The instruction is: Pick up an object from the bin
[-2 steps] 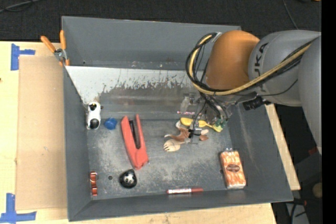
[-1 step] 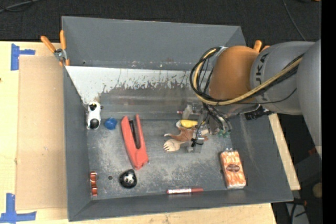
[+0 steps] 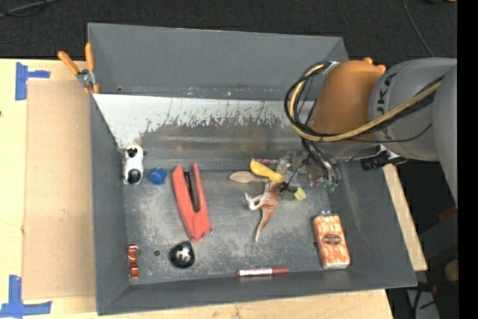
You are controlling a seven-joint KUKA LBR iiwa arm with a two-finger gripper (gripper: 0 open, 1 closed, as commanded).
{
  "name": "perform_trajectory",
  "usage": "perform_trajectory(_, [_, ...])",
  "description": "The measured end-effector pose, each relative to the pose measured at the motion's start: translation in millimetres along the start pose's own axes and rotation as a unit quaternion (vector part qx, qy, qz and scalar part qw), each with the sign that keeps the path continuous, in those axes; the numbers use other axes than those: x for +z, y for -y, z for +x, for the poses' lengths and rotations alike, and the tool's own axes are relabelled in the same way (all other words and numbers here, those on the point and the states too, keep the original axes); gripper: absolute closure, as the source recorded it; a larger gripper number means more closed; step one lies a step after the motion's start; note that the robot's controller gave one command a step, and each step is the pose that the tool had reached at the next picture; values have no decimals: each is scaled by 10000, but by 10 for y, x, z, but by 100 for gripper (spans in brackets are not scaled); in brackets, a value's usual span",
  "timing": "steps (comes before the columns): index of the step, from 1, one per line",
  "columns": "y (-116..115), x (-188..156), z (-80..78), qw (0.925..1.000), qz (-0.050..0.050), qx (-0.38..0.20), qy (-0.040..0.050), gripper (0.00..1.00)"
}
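The grey bin (image 3: 224, 63) has its things lying loose and mostly apart on the floor, so the arm (image 3: 418, 104) can lean in from the right and bring its gripper (image 3: 293, 174) low over the one small cluster at middle right. Well clear of it lie a red clip (image 3: 190, 202) to the left and an orange packet (image 3: 331, 239) nearer. The likeliest pick is the yellow piece (image 3: 266, 170) touching the gripper's tip, with a tan toy animal (image 3: 265, 210) just beside; wrist and cables hide the claw, so I cannot tell whether it is apart or together.
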State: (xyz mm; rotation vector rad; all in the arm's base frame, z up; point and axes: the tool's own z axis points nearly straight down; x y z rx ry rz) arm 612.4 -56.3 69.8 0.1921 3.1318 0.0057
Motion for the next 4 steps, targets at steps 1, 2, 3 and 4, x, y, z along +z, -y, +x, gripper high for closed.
perform_trajectory(1, [0,0,0,10000,0,1,0,100])
perform_trajectory(2, [-36,-556,101,10000,-1,-21,-39,100])
perform_trajectory(3, [-45,-872,48,10000,0,-44,14,100])
perform_trajectory(4, [-12,-1511,128,10000,-3,-67,-28,100])
